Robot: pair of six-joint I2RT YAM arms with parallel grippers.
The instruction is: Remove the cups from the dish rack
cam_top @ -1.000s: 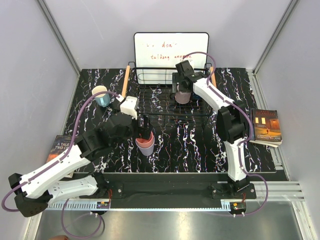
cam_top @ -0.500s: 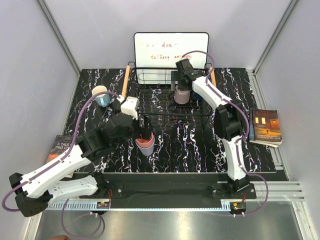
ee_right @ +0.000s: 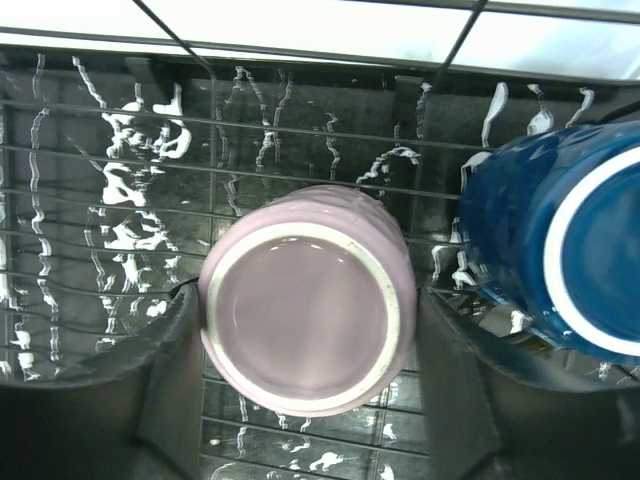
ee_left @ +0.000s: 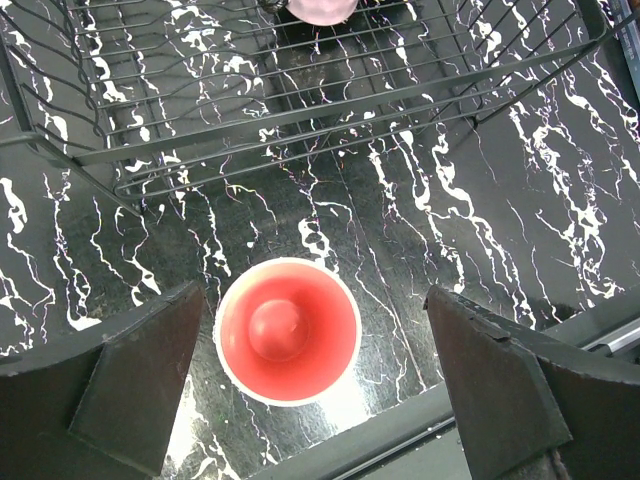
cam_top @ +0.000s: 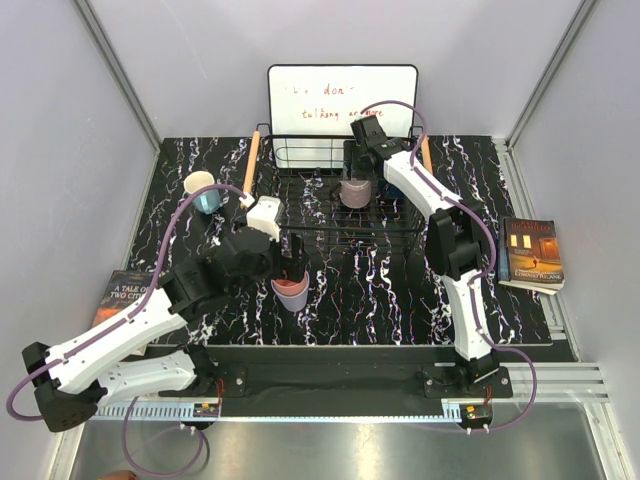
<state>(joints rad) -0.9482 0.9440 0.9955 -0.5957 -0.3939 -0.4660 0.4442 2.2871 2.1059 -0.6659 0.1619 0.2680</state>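
Hovering above the counter (cam_top: pixel 400 300), left hand (ee_left: pixel 312 293) is spread wide. Its fingers (ee_left: pixel 140 380) stand on either side of the salmon pink cup (ee_left: pixel 288 330) and clear of it, holding nothing. That cup stands upright, mouth up, on the counter just near of the dish rack (cam_top: pixel 320 215), toward its left corner. Light blue cup (cam_top: pixel 203 190) is upright on the counter too, left of the rack beside the left wooden handle (cam_top: pixel 251 160).

Right hand (ee_right: pixel 307 305) reaches into the far part of the rack, closed around the mauve cup (ee_right: pixel 305 325). Its fingers (ee_right: pixel 175 370) press both sides. Cup is base up, with the rack's wires showing beneath it. Can't tell if it rests on the wires or is lifted off them. Dark navy blue cup (ee_right: pixel 540 240) is just right of it in the rack, tilted, with its white-ringed base toward the wrist camera.

White board (cam_top: pixel 320 100) with red writing stands behind the rack. One book (cam_top: pixel 532 250) lies at the right counter edge and another book (cam_top: pixel 125 290) at the left edge.
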